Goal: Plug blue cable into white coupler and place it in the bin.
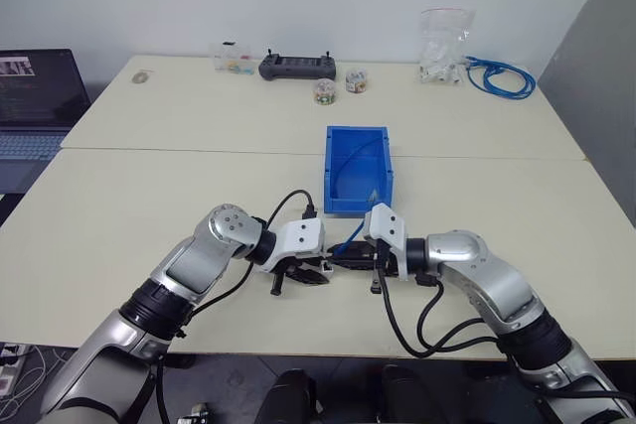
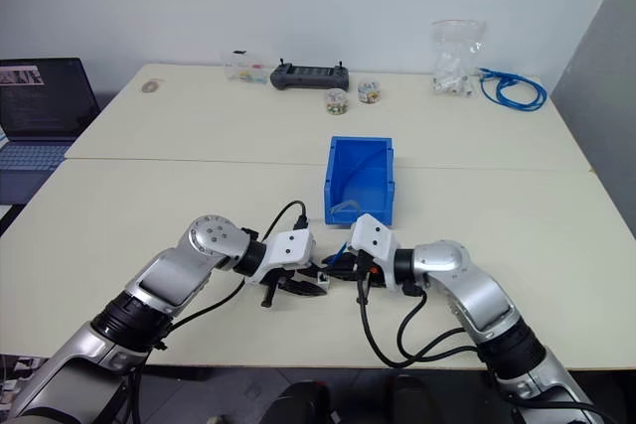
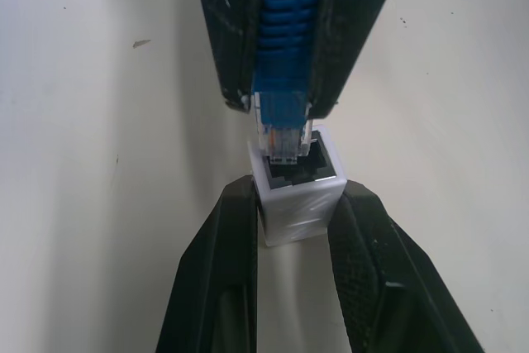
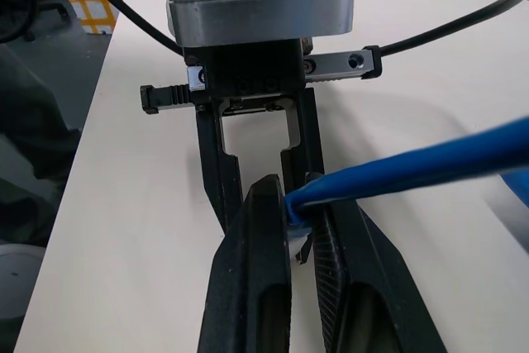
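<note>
Your left claw sits nearest, its two black fingers clamped on the white coupler, whose dark socket faces the other claw. Directly opposite, your right claw is squeezed tight on the blue cable, gripping the ribbed boot just behind the clear plug. That plug's tip sits at the mouth of the socket, not yet in. From the right claw the cable runs away toward the blue bin, which stands on the table just beyond both claws, with another length of cable lying inside it.
</note>
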Available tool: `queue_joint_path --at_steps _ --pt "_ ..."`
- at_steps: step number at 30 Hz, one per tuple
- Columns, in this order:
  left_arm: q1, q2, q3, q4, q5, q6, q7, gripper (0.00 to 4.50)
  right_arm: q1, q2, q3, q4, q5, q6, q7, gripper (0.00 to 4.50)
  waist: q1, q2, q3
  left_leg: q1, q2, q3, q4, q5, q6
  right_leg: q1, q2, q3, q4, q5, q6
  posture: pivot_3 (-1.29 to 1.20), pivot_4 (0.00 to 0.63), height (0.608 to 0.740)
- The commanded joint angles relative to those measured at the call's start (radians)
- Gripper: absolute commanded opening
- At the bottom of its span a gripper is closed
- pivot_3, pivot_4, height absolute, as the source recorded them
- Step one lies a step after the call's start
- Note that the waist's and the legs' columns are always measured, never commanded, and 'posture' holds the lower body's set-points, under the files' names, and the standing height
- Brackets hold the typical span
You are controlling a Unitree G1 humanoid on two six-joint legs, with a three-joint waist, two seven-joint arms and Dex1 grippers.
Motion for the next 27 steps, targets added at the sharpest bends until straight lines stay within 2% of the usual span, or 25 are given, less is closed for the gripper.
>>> queue_joint_path --at_steps 1,12,22,27 --pt "0.016 -0.010 -0.027 0.018 0.022 0.012 -0.011 0.87 -0.016 0.006 0.044 0.003 -0.032 0.002 0.024 0.09 -0.001 0.001 -0.001 0.000 0.000 0.000 0.000 0.000 0.000 0.000 0.000 0.000 0.000 0.000 0.000 0.00 0.150 0.740" --pt "0.008 -0.014 -0.029 0.039 0.033 -0.002 -0.022 0.87 -0.035 -0.037 0.105 0.040 -0.114 -0.046 0.112 0.09 -0.005 0.004 -0.004 0.001 0.000 0.000 0.000 0.000 0.000 0.001 0.000 0.000 0.000 -0.001 0.002 0.00 0.150 0.740" --pt "0.007 -0.025 -0.028 0.039 0.043 -0.011 -0.022 0.84 -0.122 0.020 0.141 0.141 -0.135 -0.034 0.168 0.09 -0.013 0.006 -0.010 0.003 0.000 0.000 0.000 0.000 0.000 0.002 0.001 0.000 0.001 -0.001 0.002 0.00 0.150 0.740" --pt "0.006 -0.030 -0.021 0.042 0.048 -0.014 -0.022 0.83 -0.114 0.020 0.177 0.157 -0.140 -0.007 0.222 0.09 -0.016 0.009 -0.015 0.005 0.000 0.000 -0.001 0.000 0.000 0.004 0.001 0.001 0.001 -0.001 0.002 0.00 0.150 0.740"
